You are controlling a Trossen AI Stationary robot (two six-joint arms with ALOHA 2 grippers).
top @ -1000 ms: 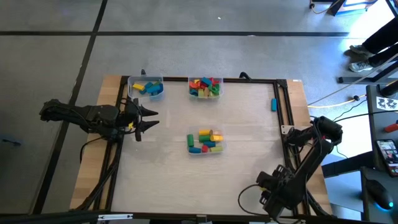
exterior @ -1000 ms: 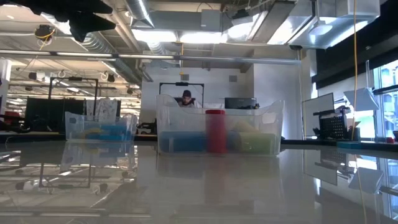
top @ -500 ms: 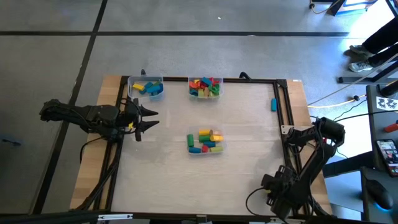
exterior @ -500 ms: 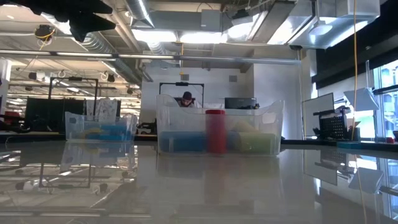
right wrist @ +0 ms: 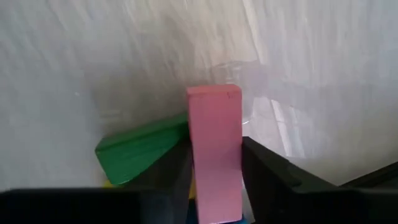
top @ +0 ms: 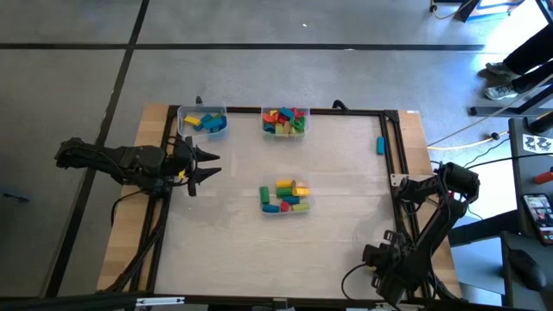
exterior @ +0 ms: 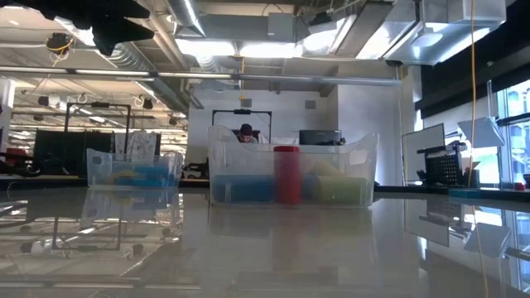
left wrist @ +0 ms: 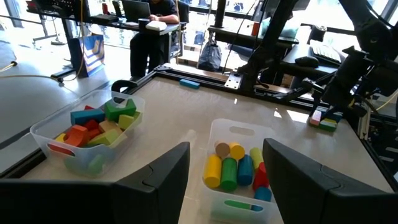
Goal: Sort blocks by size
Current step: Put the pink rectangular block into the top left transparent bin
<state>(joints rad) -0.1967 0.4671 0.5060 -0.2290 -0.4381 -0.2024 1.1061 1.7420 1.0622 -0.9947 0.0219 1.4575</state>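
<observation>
Right wrist view gives me the right gripper (right wrist: 214, 180) at the desk's (top: 346, 216) near right corner, fingers closed against a pink block (right wrist: 214, 149) standing lengthwise between them, green block (right wrist: 140, 149) alongside. Left gripper (top: 203, 166) open at the left edge.

Three tubs sat on the surface (top: 346, 225): one tub (top: 203, 120) at the far left corner, a second tub (top: 285, 121) just to its right along the far edge, and a third tub (top: 285, 197) near the middle, and each had blocks (top: 286, 195) in it. One lone block (top: 379, 145) lay by the right edge, well apart from the tubs. The left tool (top: 204, 164) hung over the left edge, in front of the corner tub, and the right tool (right wrist: 216, 186) was at the near right corner with a block (right wrist: 214, 149) standing between its fingers, another block (right wrist: 140, 148) lying just beside it.
</observation>
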